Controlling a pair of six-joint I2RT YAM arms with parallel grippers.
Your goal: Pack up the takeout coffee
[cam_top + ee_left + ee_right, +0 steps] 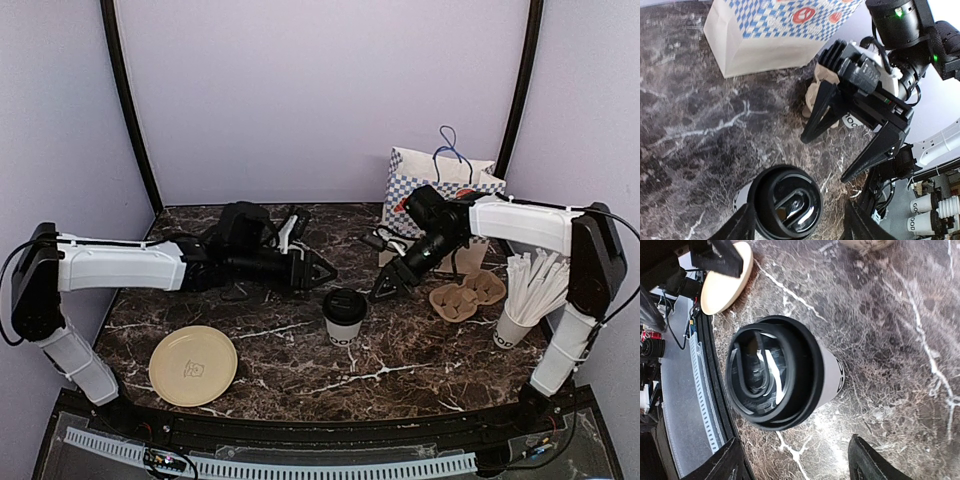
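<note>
Right, starting at the left of the top view: the plate (193,366) lies lower left on the surface (300,350), no part of this job. My left gripper (325,270) reaches in to the centre with its jaws spread and nothing in them. In its wrist view they flank the cup (344,318) from above, and I see no contact. The cup stands upright just right of centre, its black lid (344,303) on. My right gripper (385,288) hangs just beside it on the right, also wide open and empty. Further right sits the cardboard carrier (466,296) with no cup in it, the checked bag (440,185) behind it, and the stick cup (522,300) at the far right.

I judge the lid is seated and the packing itself is not yet begun. Next, one gripper must close on the cup's wall below the lid, keep it upright and carry it to a well of the carrier. The other should back off, since the two are crowded over one cup.

The top view best shows the carrier's place relative to the cup. The left wrist view shows the right gripper's fingers parted and clear of the lid. The right wrist view gives the lid close up, apparently seated evenly, and the dark print on the cup's side.
</note>
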